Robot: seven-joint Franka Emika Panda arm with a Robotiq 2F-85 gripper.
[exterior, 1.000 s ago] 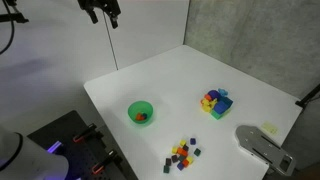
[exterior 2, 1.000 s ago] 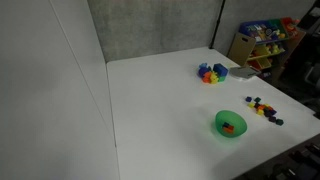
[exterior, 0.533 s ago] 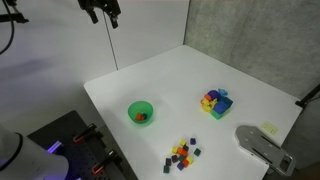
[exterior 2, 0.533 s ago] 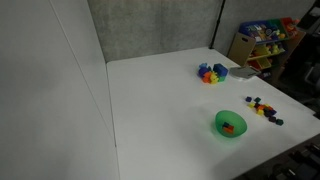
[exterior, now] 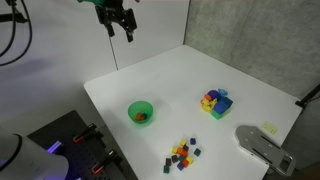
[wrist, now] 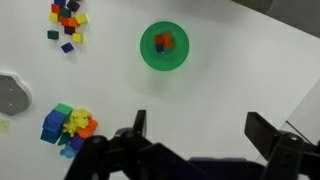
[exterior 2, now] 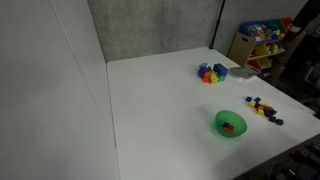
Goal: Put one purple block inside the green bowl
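Hanging high above the white surface (exterior: pixel 170 85) in an exterior view: the pincer (exterior: pixel 119 28), released, jaws spread wide with nothing between them. Same reading from the wrist view, with the two dark fingers (wrist: pixel 265 135) standing well apart at the lower edge and only bare surface in the gap.

Well below the pincer and straight ahead of its fingertips in the wrist view: the green bowl (wrist: pixel 148 52), upright, already holding orange-red pieces and a small dark blue-violet one. Probably held this high to take in the whole layout before choosing a cube.

Farther ahead and off to one side of the pincer: a cluster of loose cubes (wrist: pixel 66 24), scattered flat and well apart from the bowl. Among them a couple of dark bluish-violet ones, most likely including the purple block (wrist: pixel 67 46) on the side of the cluster nearest the pincer. Too small to tell purple from blue with certainty. Lying at the fringe with open space toward the pincer, so probably easy to straddle.

Closer to the pincer on that same side: the multicoloured block stack (wrist: pixel 68 125), assembled and best left alone. Just beside it, a long, flat grey object (wrist: pixel 10 95).

Judged as the very opening of the task: nothing picked up, though a dark blue-violet block is already in the bowl. Next, presumably: swing toward the cluster, descend with jaws wide, and line up over a single cube to avoid nudging its neighbours.
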